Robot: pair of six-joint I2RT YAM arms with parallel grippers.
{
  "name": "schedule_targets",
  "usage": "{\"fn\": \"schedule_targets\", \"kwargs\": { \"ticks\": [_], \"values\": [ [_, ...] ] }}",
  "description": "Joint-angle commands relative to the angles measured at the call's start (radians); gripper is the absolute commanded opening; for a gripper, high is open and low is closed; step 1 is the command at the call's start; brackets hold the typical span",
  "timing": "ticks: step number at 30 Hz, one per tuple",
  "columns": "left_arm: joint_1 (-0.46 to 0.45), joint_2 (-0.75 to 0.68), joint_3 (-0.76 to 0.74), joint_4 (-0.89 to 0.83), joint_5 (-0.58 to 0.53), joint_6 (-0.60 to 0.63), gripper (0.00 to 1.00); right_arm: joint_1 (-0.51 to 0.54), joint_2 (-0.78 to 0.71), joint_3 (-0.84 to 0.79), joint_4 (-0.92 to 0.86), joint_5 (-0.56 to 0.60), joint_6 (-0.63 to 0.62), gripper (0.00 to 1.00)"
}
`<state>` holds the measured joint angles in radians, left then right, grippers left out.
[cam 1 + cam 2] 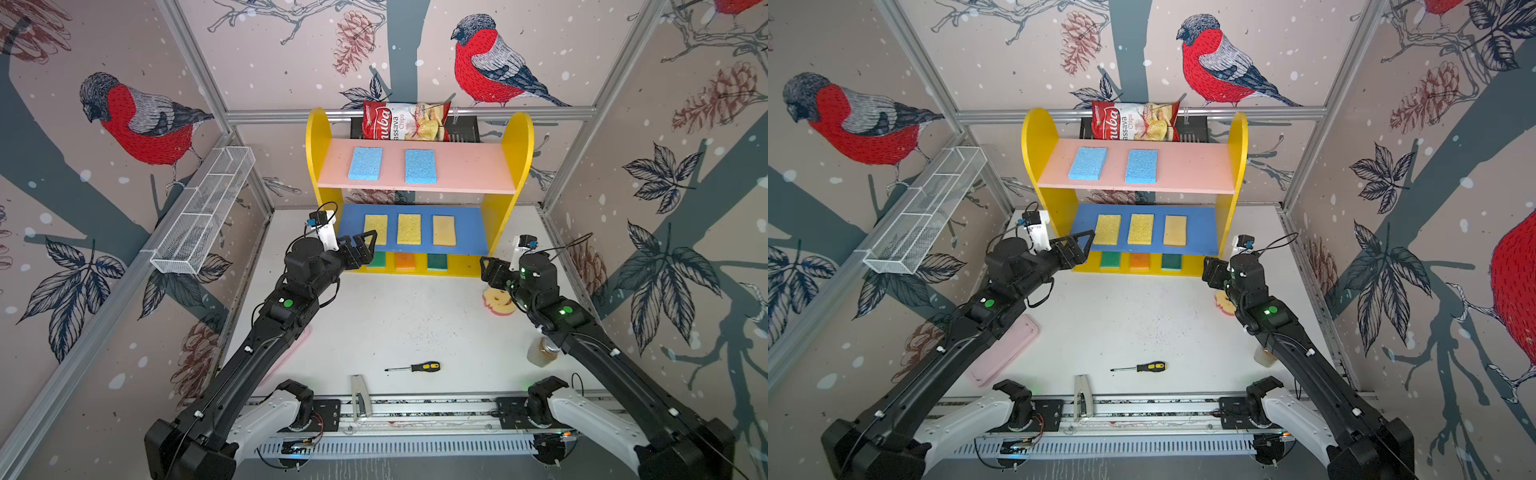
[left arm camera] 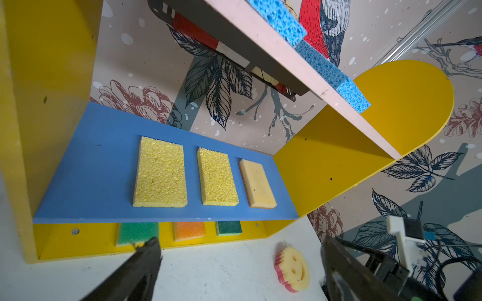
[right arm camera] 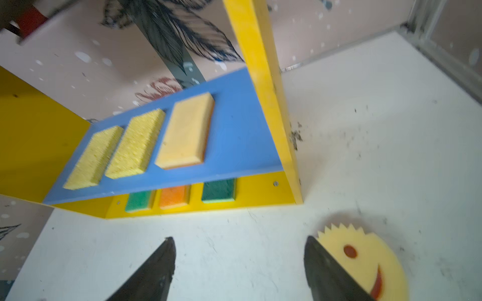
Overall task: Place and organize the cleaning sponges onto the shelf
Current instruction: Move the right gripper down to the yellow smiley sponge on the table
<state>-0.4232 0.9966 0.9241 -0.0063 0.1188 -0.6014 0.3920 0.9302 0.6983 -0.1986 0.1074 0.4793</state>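
I see bullfinch-and-pinecone wallpaper (image 1: 145, 124) on three walls, aluminium framing (image 1: 270, 115), and a speckled white tabletop (image 1: 395, 316) below.

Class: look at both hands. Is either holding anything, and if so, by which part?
Nothing is held. The left hand and right hand are both open and empty; the smiley sponge lies on the table beside the right hand.

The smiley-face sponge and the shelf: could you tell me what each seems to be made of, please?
The smiley-face sponge looks like soft, matte foam, yellow over pink layers, judging by its jagged cut rim. The shelf seems to be painted wooden board, matte: flat panels with screw marks, though paint hides the grain.
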Motion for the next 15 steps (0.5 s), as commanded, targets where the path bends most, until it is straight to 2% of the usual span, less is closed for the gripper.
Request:
{"fn": "schedule_targets", "kwargs": {
  "ticks": [1,10,15],
  "values": [
    [-0.005,0.024,0.001,0.062,-0.002,-0.016,0.95,-0.060,0.002,-0.052,-0.007,-0.097,0.044,0.80],
    [-0.006,0.127,0.067,0.084,0.026,0.023,0.95,-0.292,0.025,-0.189,-0.010,-0.144,0.077,0.89],
    [-0.006,0.161,0.068,0.094,0.023,0.064,0.95,-0.387,0.095,-0.232,0.030,-0.208,0.094,0.89]
  ]
}}
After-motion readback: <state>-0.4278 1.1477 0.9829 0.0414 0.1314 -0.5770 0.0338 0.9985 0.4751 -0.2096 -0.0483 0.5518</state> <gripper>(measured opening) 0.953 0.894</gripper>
